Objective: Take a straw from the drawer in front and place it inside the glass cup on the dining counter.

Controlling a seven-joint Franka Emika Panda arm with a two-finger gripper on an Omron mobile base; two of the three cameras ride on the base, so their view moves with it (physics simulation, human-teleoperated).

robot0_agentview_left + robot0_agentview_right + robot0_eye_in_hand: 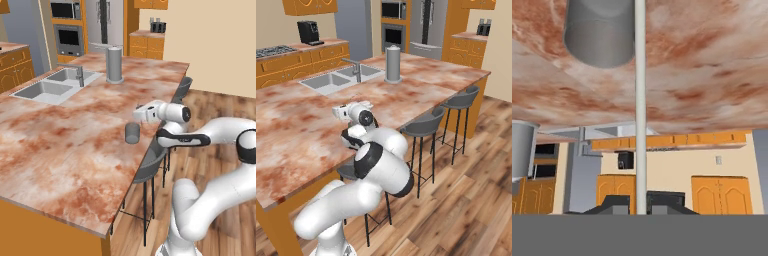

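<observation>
Open counter [60,145] around glass cup [132,133]

base views: behind arm, left/right, share dining counter [60,145] | hand view: inverted, close over counter

this is a home kitchen, a rendered one. a big marbled dining counter [65,145] stands in the middle, with a double sink [50,85] and a faucet [79,75] set in it. behind the counter are a built-in oven [68,40], a steel fridge [428,25] and orange cabinets [311,60]. bar stools [426,130] stand along its side, on a wooden floor [466,200].
</observation>
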